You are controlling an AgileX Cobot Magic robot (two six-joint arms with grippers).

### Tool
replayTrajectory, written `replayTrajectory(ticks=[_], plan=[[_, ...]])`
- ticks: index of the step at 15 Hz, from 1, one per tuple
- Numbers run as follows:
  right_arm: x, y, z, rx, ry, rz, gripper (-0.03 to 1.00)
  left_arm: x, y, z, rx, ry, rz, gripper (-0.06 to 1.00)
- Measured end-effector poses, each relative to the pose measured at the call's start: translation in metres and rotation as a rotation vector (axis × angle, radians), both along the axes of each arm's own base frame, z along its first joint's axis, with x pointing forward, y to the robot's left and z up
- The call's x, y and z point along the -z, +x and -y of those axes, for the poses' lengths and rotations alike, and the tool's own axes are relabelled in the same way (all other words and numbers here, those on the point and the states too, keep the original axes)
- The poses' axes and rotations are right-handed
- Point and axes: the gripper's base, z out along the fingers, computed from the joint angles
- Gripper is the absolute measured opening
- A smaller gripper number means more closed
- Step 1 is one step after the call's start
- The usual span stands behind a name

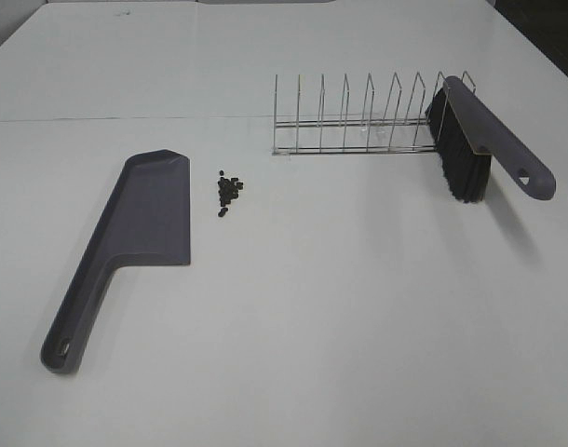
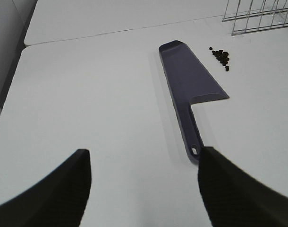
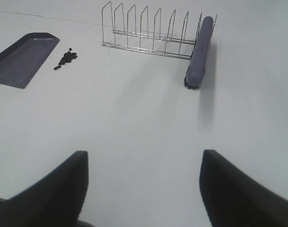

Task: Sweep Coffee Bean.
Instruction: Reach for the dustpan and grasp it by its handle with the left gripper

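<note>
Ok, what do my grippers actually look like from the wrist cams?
Both the left gripper and right gripper show two broad, matte black fingers with rounded, tapering tips. No cables, markings or arm links show in any view.

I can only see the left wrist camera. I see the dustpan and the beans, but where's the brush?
Observer: The brush leans at the right end of the wire rack, bristles down.
Operator: Is anybody holding it?
Observer: No. The right gripper is open and empty, well back from it.
Operator: Are there more beans over by the brush?
Observer: None that I can see. The beans are in one small pile beside the dustpan, between it and the rack.
</note>
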Motion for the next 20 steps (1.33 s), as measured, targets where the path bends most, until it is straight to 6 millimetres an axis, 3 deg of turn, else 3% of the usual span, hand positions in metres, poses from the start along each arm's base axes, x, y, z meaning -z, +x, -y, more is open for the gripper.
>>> replayTrajectory(ticks=[20], plan=[[0.0,0.0,0.0,0.0,0.0,0.0,0.56,0.0,0.0,0.0,0.0,0.0,0.0,0.6]])
